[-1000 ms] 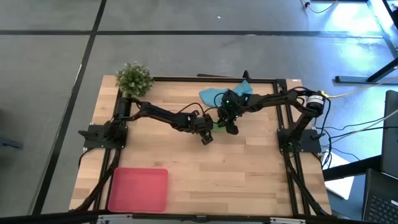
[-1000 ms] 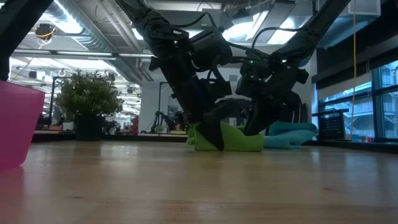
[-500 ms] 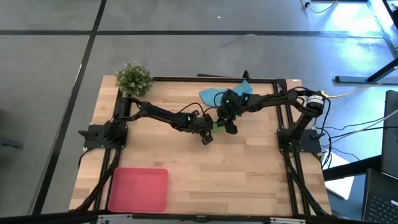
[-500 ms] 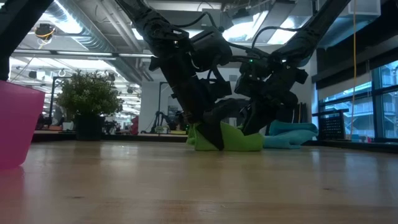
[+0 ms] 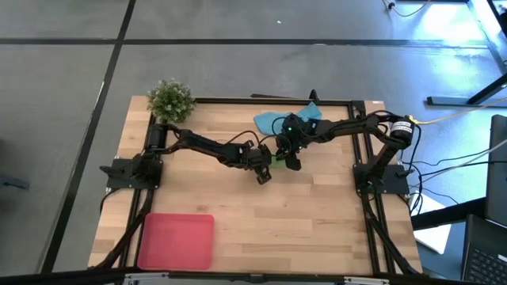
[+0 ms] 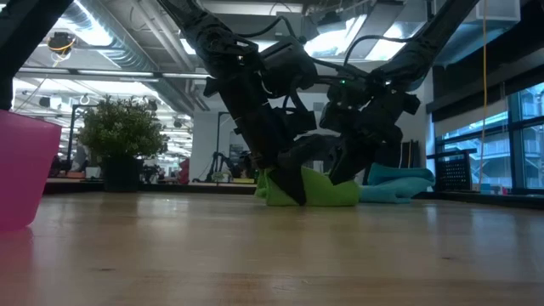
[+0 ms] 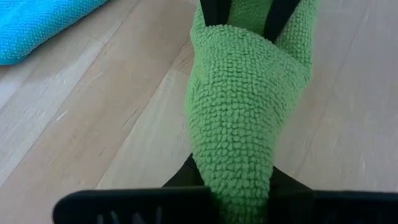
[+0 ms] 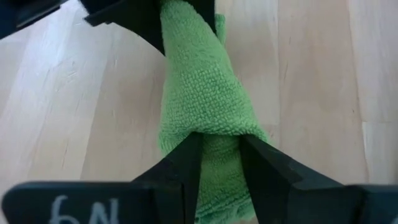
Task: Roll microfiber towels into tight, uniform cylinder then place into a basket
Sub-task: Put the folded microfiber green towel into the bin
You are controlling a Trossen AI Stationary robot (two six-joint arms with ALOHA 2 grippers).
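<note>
- Green towel [image 5: 278,159], high view: mid-table, pinched between left gripper [image 5: 264,164] and right gripper [image 5: 288,159]; blue towel [image 5: 277,120] behind, red basket [image 5: 176,241] at the near left corner.
- Low view: bundle lies on the table [image 6: 272,255].
- Left wrist view: jaws clenched on one towel end.
- Right wrist view: jaws narrow, clamping the other end; towel in a loose, uneven fold.

From above, my arms cover nearly all the green towel [image 5: 278,159]; the blue towel [image 7: 37,25] lies within frame.
</note>
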